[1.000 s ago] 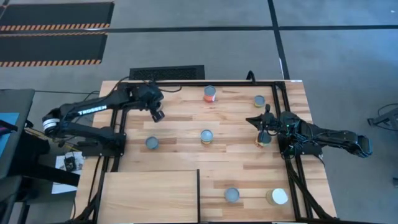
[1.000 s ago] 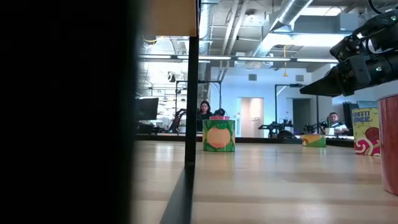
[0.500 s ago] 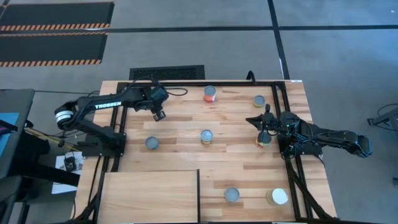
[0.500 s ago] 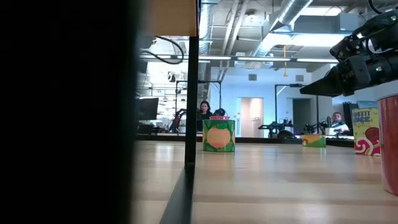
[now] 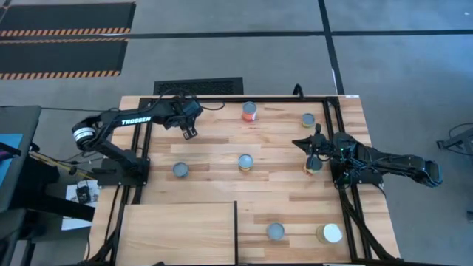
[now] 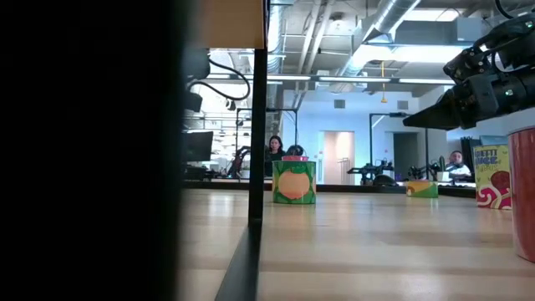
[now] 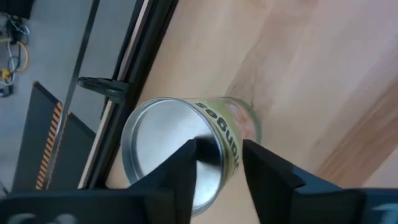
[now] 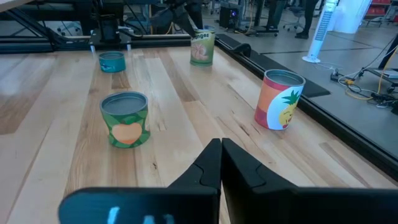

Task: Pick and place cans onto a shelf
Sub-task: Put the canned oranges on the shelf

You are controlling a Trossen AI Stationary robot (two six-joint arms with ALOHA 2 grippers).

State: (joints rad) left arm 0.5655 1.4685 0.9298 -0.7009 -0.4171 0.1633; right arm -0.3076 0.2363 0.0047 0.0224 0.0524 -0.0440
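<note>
Over the far left part of the table (image 5: 214,188), the left gripper (image 5: 188,133) hangs with its fingers apart and the near wall and rim of a can between them. Its wrist camera looks down on this silvery-topped can (image 7: 171,149), which stands near the table's far rail, right at the fingers. This is the tall "oranges" can, hidden from above by that arm. On the right side, the right gripper (image 5: 313,153) is closed and empty, poised over a yellow-labelled can (image 5: 313,168) of which only part shows.

The cans look like rigid metal tins with smooth paper labels. They should be fairly light and not fragile, but slick and easy to tip. The best hold is probably across the round wall at about mid-height, jaws squared to the upright axis, rather than on the rim.

I count eight cans on the table:
- red-orange can (image 5: 249,111), far centre
- far right can (image 5: 307,119)
- middle can (image 5: 245,161)
- near can (image 5: 276,231), grey top
- left can, grey top
- white-topped can (image 5: 332,233), wider
- the two already named

There is one shelf (image 5: 177,236), the pale panel at the near left, bare of cans, and two arms.
</note>
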